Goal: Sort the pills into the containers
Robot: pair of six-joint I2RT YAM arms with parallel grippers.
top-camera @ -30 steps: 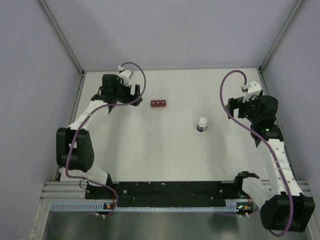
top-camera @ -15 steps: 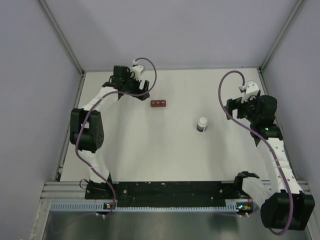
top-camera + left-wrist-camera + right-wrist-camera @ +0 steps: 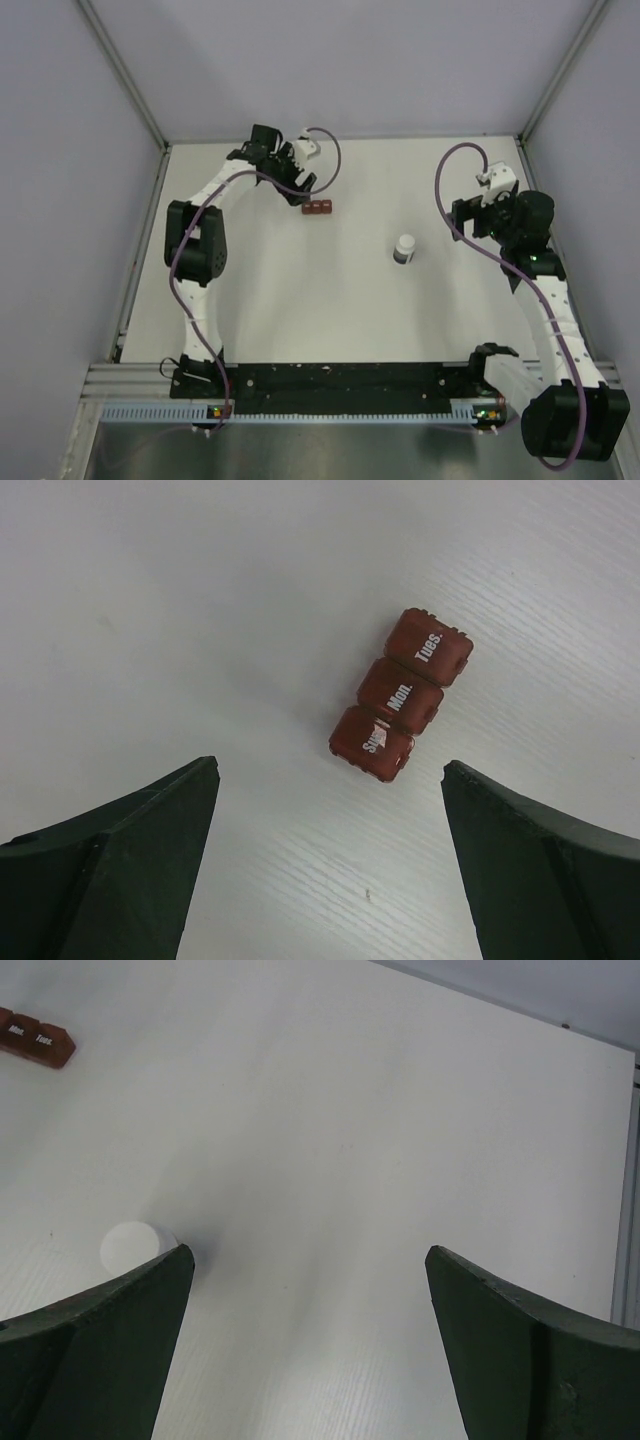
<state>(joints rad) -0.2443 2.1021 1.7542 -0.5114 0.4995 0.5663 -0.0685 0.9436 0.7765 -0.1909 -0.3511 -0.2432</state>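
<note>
The containers are a dark red-brown strip of three joined lidded compartments lying on the white table. In the left wrist view the strip reads Sun, Mon, Tues and lies ahead of the jaws, lids shut. My left gripper is open and empty, just behind and left of the strip; in its own view the left gripper has nothing between the jaws. My right gripper is open and empty at the right. A white pill bottle stands mid-table; its cap shows beside my right gripper's left finger. No loose pills show.
Grey walls enclose the table on three sides, with metal rails at the corners. The strip's end shows at the far left of the right wrist view. Purple cables loop over both arms.
My left arm has swung right along the back of the table, from a little left of the containers to just behind them. The right arm, bottle and strip have not moved.
</note>
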